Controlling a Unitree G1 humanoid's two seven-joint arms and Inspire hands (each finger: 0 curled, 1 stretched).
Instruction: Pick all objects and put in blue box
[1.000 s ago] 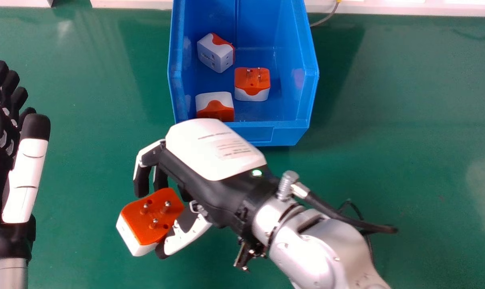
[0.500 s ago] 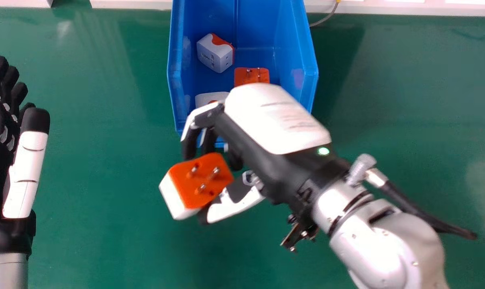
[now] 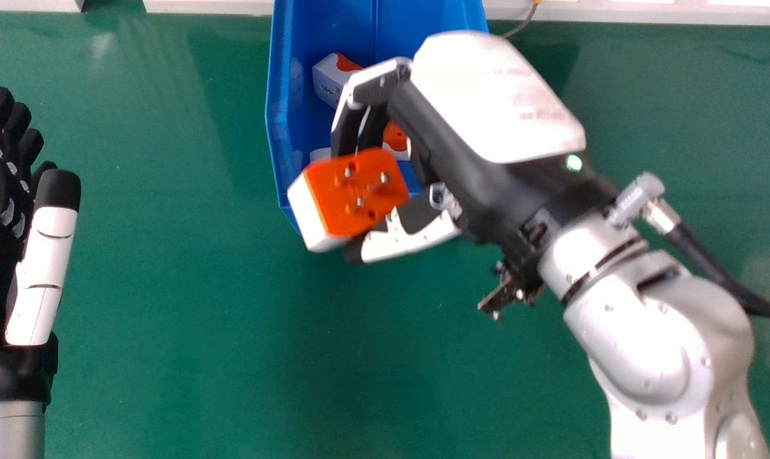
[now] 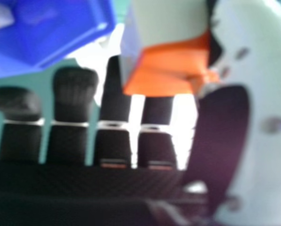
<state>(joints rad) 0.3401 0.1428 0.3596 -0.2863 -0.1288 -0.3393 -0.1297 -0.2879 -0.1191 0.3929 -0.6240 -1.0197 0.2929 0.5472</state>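
Pinching an orange adapter, the right hand presents metal pins to the head view, black fingers to its own.

1 box, partly behind right hand. 4 adapters: held adapter at its fingertips, 3 boxed, partly hidden. Far adapter left of fingers, middle adapter behind them, near adapter just left, white sliver.

Blue box cut by head view's top edge; 3 adapters inside partly hidden.
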